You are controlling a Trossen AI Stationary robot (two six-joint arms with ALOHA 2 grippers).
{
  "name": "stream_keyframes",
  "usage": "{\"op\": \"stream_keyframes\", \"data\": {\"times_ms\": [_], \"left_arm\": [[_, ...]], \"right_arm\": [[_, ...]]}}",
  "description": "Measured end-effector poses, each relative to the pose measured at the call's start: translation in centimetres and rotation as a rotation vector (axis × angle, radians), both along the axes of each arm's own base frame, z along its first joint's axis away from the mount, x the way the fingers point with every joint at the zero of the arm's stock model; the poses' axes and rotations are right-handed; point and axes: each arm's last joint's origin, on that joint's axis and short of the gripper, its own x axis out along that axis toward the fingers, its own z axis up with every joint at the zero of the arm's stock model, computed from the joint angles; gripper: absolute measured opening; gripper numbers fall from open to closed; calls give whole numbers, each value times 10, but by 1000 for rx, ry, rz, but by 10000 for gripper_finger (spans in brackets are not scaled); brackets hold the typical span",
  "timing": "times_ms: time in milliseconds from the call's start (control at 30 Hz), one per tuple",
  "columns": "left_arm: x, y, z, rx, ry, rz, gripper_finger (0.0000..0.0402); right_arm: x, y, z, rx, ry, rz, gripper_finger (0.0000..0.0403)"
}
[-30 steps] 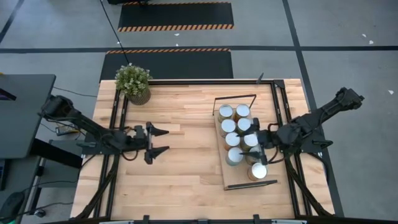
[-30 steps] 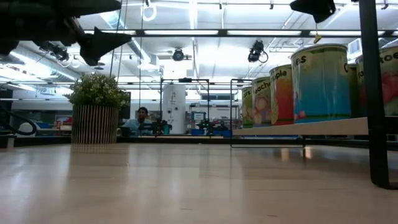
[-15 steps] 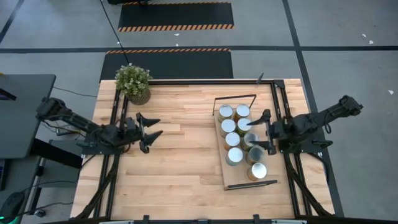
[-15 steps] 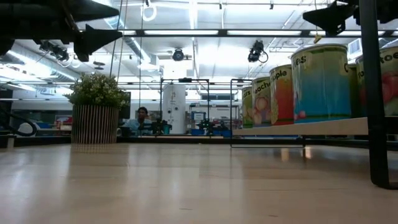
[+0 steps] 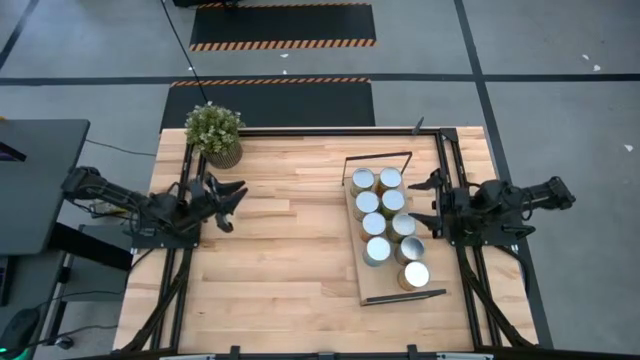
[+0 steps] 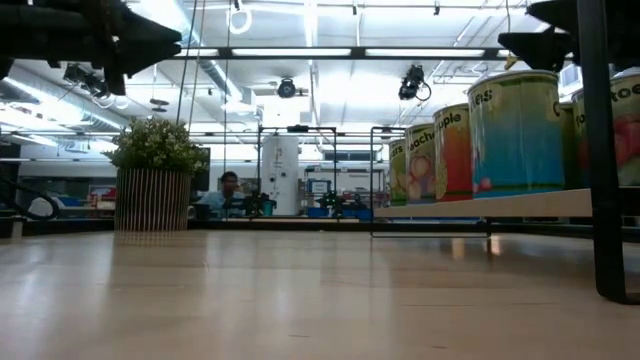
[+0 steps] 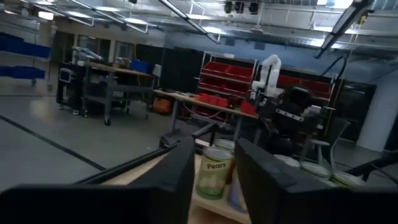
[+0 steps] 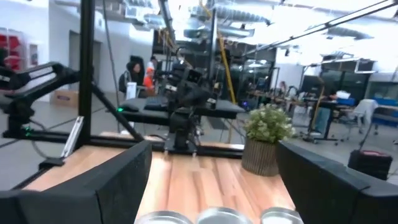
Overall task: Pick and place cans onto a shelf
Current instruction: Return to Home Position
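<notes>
Several cans (image 5: 385, 215) with shiny round tops stand in two rows on the light-wood shelf (image 5: 381, 284), which lies on the table's right half with black wire frames at both short ends. The low view shows their coloured labels (image 6: 515, 130). My left gripper (image 5: 232, 200) hovers near the table's left edge, roughly level, holding nothing, with a narrow gap between its fingers; a Pears can (image 7: 214, 174) shows far off through that gap. My right gripper (image 5: 432, 198) hovers just right of the shelf, open and holding nothing, with can tops (image 8: 217, 216) below it.
A potted plant (image 5: 215, 135) stands at the far left corner. Black frame rails (image 5: 445, 170) run along both short sides of the table. A wide stretch of bare wood (image 5: 290, 250) lies between the left gripper and the shelf. People and benches show in the room behind.
My left gripper has drawn back toward the table's left edge and its fingers have closed to a narrow gap, on nothing. My right gripper has pulled away from above the cans toward the right edge, tipped up to about level, and stayed open. The cans have not moved.
</notes>
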Motion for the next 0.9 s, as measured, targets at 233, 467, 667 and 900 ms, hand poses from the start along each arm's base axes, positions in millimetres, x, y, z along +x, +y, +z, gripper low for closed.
{"op": "stream_keyframes", "data": {"times_ms": [233,467,667,900], "left_arm": [[-13,6,-6,1,-9,113,56],[-23,10,-12,13,-26,141,5],[-30,12,-9,45,-31,162,8],[-33,13,-7,83,-15,213,7]], "right_arm": [[-1,-10,-9,-11,-63,-15,348],[-1,-21,-12,8,-65,-52,348],[1,-31,-25,18,-32,-89,347],[-1,-42,-26,-18,-64,-170,347]]}}
